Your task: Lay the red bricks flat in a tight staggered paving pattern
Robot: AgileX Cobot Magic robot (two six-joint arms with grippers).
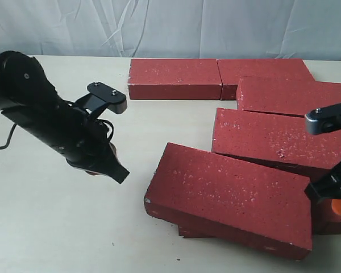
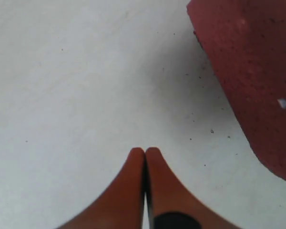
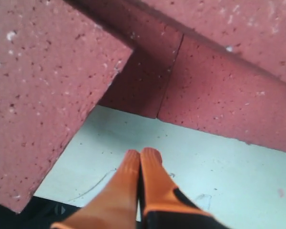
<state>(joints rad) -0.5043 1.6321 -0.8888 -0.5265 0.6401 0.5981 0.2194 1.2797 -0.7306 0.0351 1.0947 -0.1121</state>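
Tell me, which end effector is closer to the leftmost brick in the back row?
Left. The left end effector is over bare table in front of that brick; the right end effector is away on the other side, by the tilted bricks.

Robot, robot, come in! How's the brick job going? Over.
Both jaws shut, empty: left gripper over table, right gripper beside bricks. Front brick propped on another, not flat.

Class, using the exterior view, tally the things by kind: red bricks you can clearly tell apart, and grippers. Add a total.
Red bricks: 5 (parts of more lie hidden beneath)
Grippers: 2 (left, right)
Total: 7
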